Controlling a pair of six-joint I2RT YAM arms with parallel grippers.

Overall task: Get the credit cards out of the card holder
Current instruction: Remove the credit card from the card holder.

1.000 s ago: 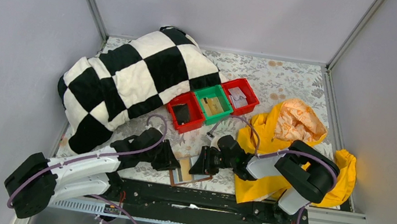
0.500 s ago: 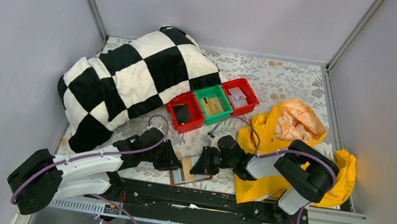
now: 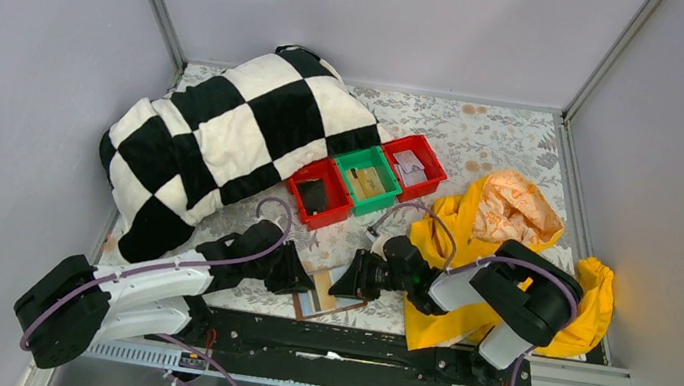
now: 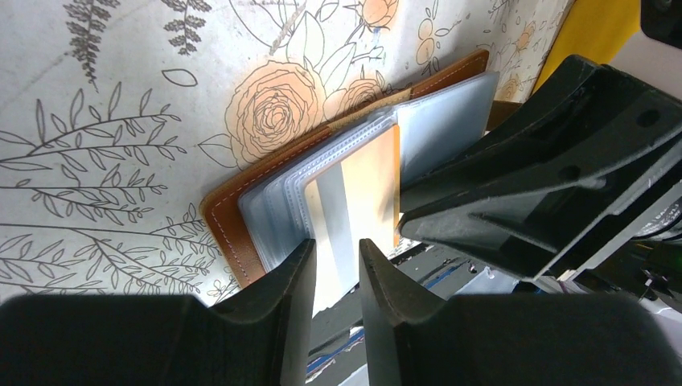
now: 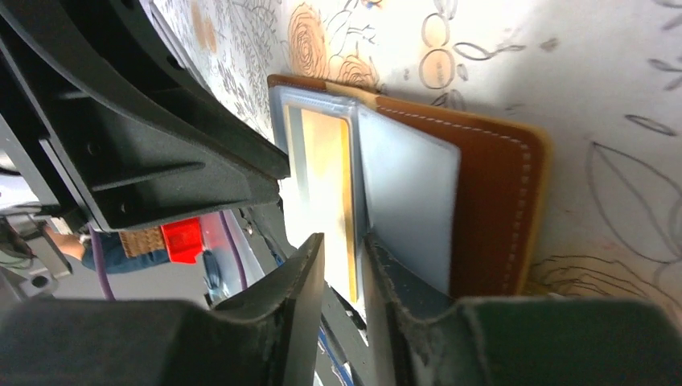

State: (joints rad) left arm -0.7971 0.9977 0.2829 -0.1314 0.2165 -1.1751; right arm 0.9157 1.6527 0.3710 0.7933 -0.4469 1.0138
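Note:
The card holder (image 3: 342,306) lies open at the table's near edge, brown leather (image 4: 233,217) with clear sleeves. A tan and grey credit card (image 4: 362,185) sits in the top sleeve, its near end short of the table edge. My left gripper (image 4: 336,245) comes from the left, its jaws a narrow gap apart over that end, clamping nothing that I can see. From the right comes my right gripper (image 5: 344,241), jaws slightly apart. The card's gold edge (image 5: 350,209) shows in the gap. Its right finger rests on a sleeve (image 5: 410,201).
A black and white checkered blanket (image 3: 226,126) fills the back left. Two red bins (image 3: 319,195) (image 3: 415,163) and a green bin (image 3: 367,178) stand behind the card holder. A yellow garment (image 3: 513,237) lies under the right arm. The black base rail (image 3: 328,337) runs just in front.
My right gripper has shifted slightly to the right along the card holder. The left gripper and the card holder have barely moved.

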